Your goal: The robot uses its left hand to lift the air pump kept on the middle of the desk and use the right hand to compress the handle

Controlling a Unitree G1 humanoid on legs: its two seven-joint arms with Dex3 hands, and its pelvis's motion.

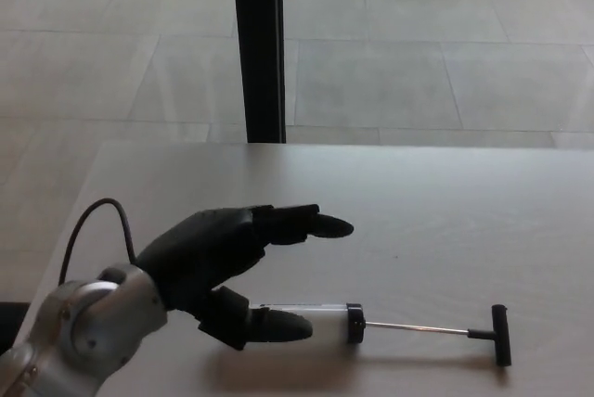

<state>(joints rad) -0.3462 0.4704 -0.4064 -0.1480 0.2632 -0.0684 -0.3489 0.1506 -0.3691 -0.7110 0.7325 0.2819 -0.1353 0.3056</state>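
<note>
The air pump (327, 321) lies flat on the white desk (445, 221) near its front edge. It has a white barrel with a black collar, a thin metal rod (418, 328) drawn out to the right, and a black T-handle (499, 334) at the end. My left hand (232, 262) hovers over the barrel's left end, open, with its fingers (311, 224) stretched above the pump and its thumb (264, 325) in front of the barrel. The hand hides the barrel's left part. My right hand does not show.
A black post (259, 44) stands behind the desk's far edge, with pale floor tiles beyond. The desk's left edge runs diagonally at picture left. A black cable (93, 221) loops off my left wrist.
</note>
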